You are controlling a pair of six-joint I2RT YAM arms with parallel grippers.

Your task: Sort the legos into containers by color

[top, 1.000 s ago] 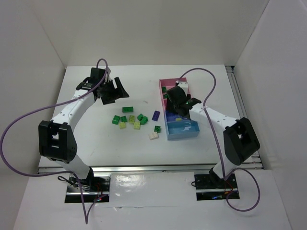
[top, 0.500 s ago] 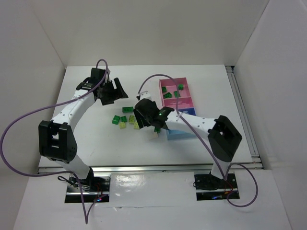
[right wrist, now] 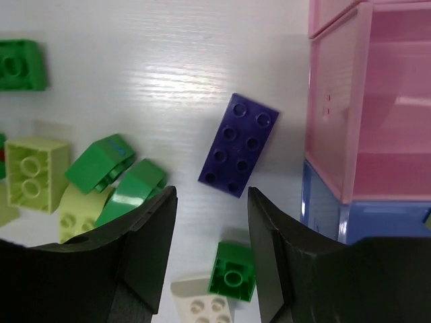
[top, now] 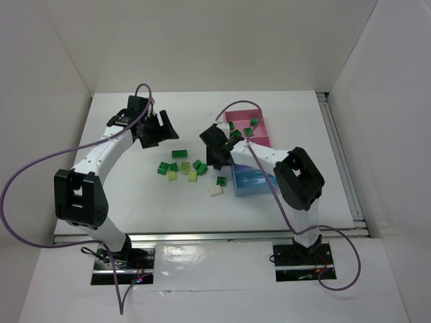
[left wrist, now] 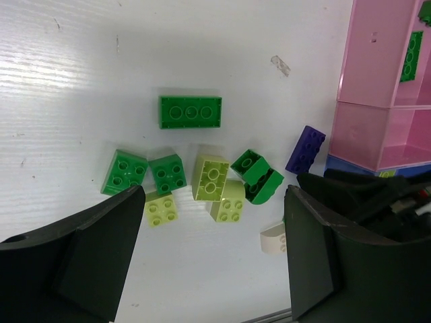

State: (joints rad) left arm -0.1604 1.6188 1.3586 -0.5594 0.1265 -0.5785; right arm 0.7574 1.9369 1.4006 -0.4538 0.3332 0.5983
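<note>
right claw [right wrist: 210, 202] half open, empty, low over counter [right wrist: 168, 60]. dark purple brick [right wrist: 239, 145] lies just ahead of the gap, a touch toward the pink bin [right wrist: 337, 114], apart from its wall. long axis slanted, far end tipped binward. jaws would close roughly across its short width; small wrist turn likely squares them. left claw [left wrist: 214, 198] wide, empty, over the green bricks [left wrist: 190, 112]. right arm nearer.

Table [top: 135, 202]: white, with a faint wood grain.
Walls [top: 202, 47]: plain white panels standing at the table's left, far and right sides.
Rail [top: 202, 236]: silver metal, along the table's near edge.
Scuff [left wrist: 281, 64]: small grey mark on the table top.
</note>
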